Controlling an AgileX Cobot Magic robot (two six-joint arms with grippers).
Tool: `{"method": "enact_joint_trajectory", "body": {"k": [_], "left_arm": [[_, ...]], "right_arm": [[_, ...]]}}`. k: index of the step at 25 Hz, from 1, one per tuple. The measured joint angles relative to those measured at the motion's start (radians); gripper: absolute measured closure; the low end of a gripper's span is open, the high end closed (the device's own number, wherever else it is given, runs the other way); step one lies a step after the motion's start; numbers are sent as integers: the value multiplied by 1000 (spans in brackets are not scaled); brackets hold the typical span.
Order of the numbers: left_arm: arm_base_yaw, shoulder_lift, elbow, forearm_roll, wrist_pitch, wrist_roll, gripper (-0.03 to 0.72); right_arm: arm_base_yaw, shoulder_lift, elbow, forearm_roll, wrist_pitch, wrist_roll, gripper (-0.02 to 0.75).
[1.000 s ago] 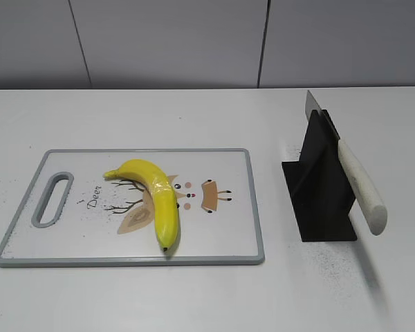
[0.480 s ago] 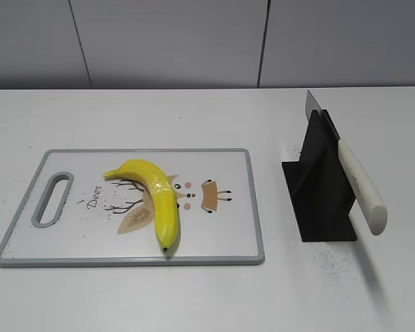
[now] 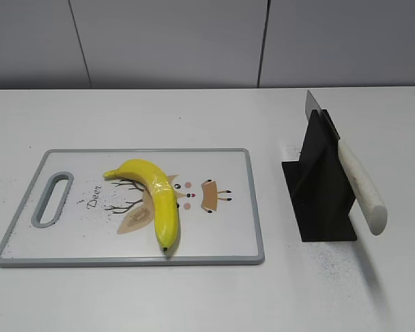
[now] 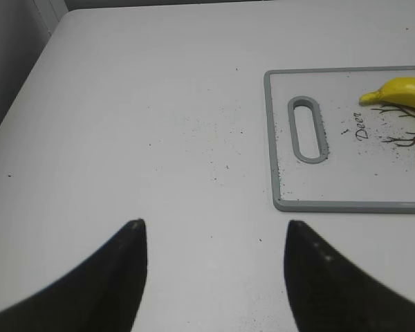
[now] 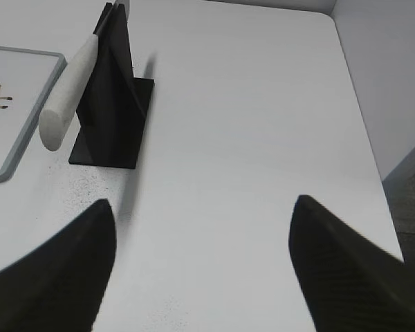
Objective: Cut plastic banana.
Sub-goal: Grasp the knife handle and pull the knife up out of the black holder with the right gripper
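Observation:
The plastic banana (image 3: 158, 195) is glossy yellow and curved, with a dark tip toward the front. It lies on a white cutting board (image 3: 221, 238) with a grey rim; its end also shows in the left wrist view (image 4: 401, 92). A knife with a cream handle (image 3: 362, 185) rests slanted in a black stand (image 3: 318, 194), also seen in the right wrist view (image 5: 69, 97). My left gripper (image 4: 213, 228) is open and empty over bare table left of the board. My right gripper (image 5: 202, 204) is open and empty over bare table right of the stand. Neither gripper shows in the exterior view.
The board (image 4: 280, 200) has a grey handle slot (image 4: 308, 129) at its left end and a tan deer print (image 3: 135, 220) under the banana. Dark specks dot the white table. The table's right edge (image 5: 360, 104) drops off beside the right gripper.

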Motion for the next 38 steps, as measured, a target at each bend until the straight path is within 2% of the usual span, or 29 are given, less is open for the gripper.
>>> {"method": "enact_joint_trajectory", "body": {"k": [8, 20, 23, 31, 35, 38], "left_arm": [[0, 0, 0, 0, 0, 0, 103], [0, 0, 0, 0, 0, 0, 103], [0, 0, 0, 0, 0, 0, 103], [0, 0, 0, 0, 0, 0, 103], [0, 0, 0, 0, 0, 0, 103], [0, 0, 0, 0, 0, 0, 103]], "right_arm": [[0, 256, -126, 0, 20, 58, 146], [13, 631, -336, 19, 173, 172, 146], [77, 703, -367, 17, 174, 189, 146], [335, 865, -402, -32, 174, 235, 146], [411, 952, -425, -32, 174, 280, 146], [438, 1005, -451, -31, 173, 287, 146]]}}
